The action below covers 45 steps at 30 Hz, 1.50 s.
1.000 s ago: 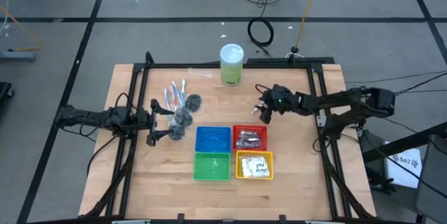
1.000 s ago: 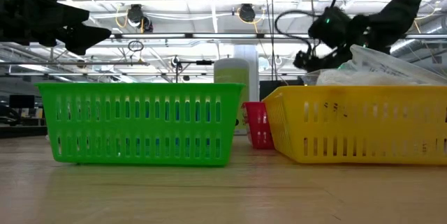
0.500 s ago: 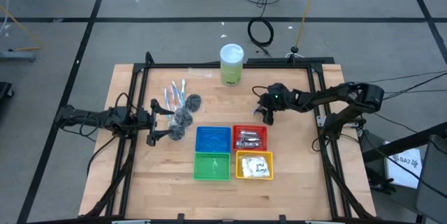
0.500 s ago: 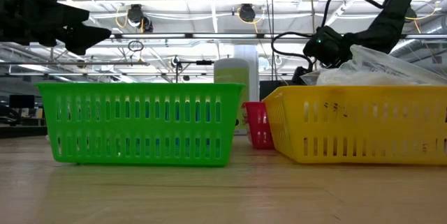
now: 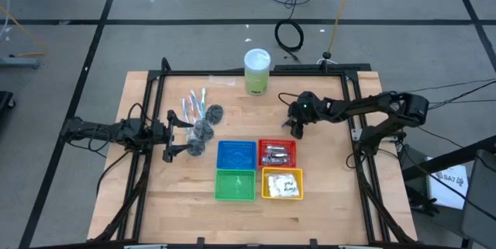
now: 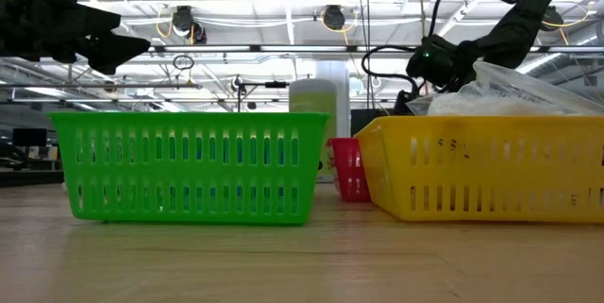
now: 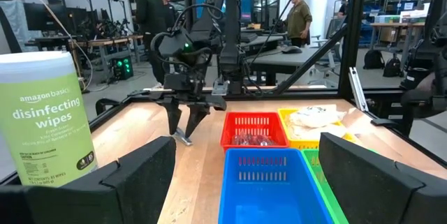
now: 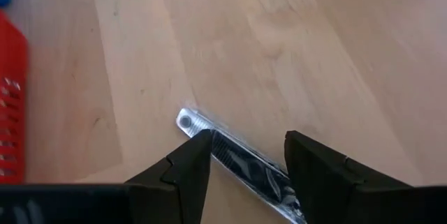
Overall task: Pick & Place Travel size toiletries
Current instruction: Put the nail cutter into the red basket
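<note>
A silver nail clipper (image 8: 241, 160) lies flat on the wood just beyond the red basket (image 5: 277, 153). My right gripper (image 5: 294, 125) points down over it, open, with the nail clipper slanting across the gap between its fingers. The left wrist view shows it from afar as the right gripper (image 7: 184, 128). More nail clippers (image 5: 273, 156) lie in the red basket, and white sachets (image 5: 284, 185) in the yellow one. Dark puffs (image 5: 203, 130) and clear-wrapped sticks (image 5: 194, 103) lie on the table's left part. My left gripper (image 5: 188, 136) waits open beside the puffs. My right gripper comes at the nail clipper from above, fingers pointing down and lying across it. One fingertip (image 8: 199, 147) overlaps the nail clipper near its round-holed end (image 8: 186, 121). I cannot tell whether the fingers touch it. The nail clipper lies flat on the table.
The blue basket (image 5: 236, 154) and green basket (image 5: 235, 185) stand left of the red and yellow baskets (image 5: 282, 184). A green wipes cylinder (image 5: 256, 72) stands near the far edge. Black frame rails (image 5: 353, 125) run along both sides. People stand in the room beyond.
My right gripper has come down toward the table beyond the red basket and shifted slightly toward the table's right. Its elbow has swung toward the far edge. The left arm and the toiletries have kept still.
</note>
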Motion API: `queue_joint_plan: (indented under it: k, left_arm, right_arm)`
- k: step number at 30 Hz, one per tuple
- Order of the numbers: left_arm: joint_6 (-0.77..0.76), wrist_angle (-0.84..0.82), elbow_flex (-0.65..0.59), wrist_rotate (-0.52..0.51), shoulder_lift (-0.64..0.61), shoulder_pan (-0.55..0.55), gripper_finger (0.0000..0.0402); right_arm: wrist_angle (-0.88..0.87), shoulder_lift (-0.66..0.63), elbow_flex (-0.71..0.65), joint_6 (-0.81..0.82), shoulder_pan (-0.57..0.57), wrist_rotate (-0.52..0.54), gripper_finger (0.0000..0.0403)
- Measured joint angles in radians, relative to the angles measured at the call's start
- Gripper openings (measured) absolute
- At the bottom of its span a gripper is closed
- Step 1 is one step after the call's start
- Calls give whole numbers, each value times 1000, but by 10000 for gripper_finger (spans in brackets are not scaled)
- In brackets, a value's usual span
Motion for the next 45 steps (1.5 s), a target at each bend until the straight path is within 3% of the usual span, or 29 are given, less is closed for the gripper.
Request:
queue_joint_plan:
  k: [5,8,26,39,45]
  left_arm:
    - [0,0,0,0,0,0,347]
    - [0,0,0,0,0,0,347]
    - [0,0,0,0,0,0,347]
    - [0,0,0,0,0,0,347]
    - [0,0,0,0,0,0,347]
  right_arm:
    - [-76,-42,-1,192,0,-5,171]
    - [-137,-74,-3,223,1,-8,171]
    - [-490,-281,-6,47,1,-3,163]
    - [-357,-284,-78,141,6,48,50]
    - [-268,-283,-113,186,6,48,39]
